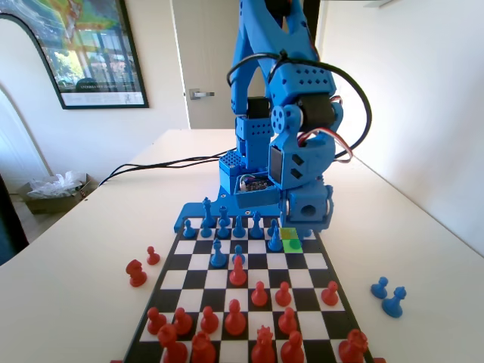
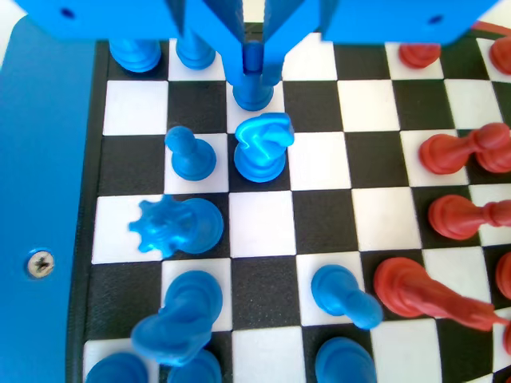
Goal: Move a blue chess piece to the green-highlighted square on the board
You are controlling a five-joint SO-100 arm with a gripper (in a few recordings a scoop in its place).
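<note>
- Claw (image 2: 252, 65) is seen low over the board (image 2: 319, 239) in the wrist view, with both jaws closed around a blue chess piece (image 2: 253, 89); the pawn's stem is pinched between them and its base rests on a white square.
- Board taken as the landmark: in the fixed view the blue arm (image 1: 291, 113) is bent down over its far end, and the gripper housing is set above the far right corner region.
- At that same corner of the board, the green-highlighted square (image 1: 292, 244) is seen in the fixed view, partly covered by the housing, with a blue knight (image 1: 275, 240) just beside its left edge.
- Whether the pinched pawn is already on that square cannot be told, since no green tint is seen in the wrist view.
- Step judged in hand: the pawn is gripped at board level, either just taken or about to be released.
- Next move, as a judgement: if the pawn is only just grasped, a straight lift is called for, so that the blue knight (image 2: 262, 146) just beside it on the board is not knocked.
</note>
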